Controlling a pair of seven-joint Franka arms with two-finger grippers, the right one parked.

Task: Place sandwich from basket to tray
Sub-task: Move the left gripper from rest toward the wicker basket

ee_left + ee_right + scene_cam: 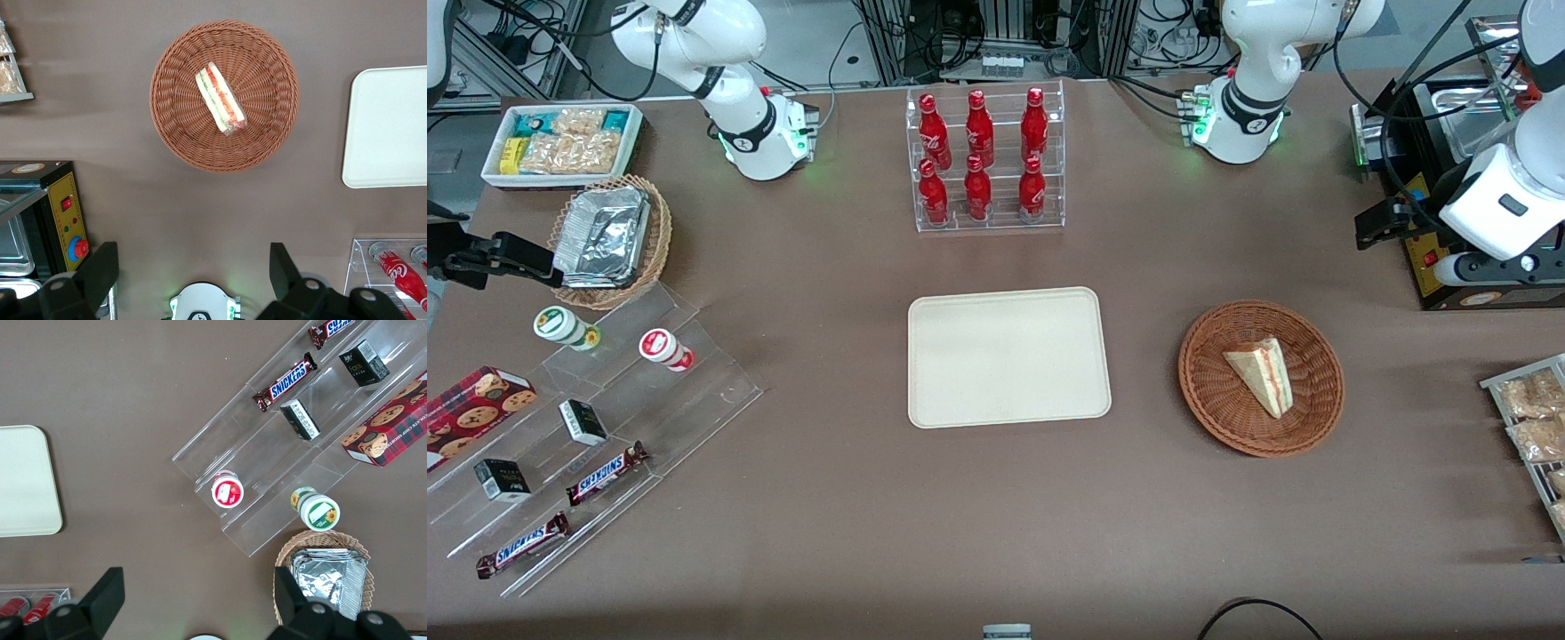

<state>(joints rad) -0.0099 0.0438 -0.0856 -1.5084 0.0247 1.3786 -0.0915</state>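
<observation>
The sandwich (1261, 376) is seen lying on its side in the basket (1209, 382), its striped filling edge turned up toward the wrist camera (221, 99). The basket (175, 120) is set on the brown counter (827, 498), just beside the tray (1009, 356), which is bare. The tool (193, 275) is held high above the counter, apart from the basket, with its fingers (101, 270) spread wide and nothing between them.

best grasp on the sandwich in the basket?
Come straight down and pinch the sandwich across its two flat bread faces at mid-length. It lies alone mid-basket, striped filling edge up. The gripper is open, off to the side.
</observation>
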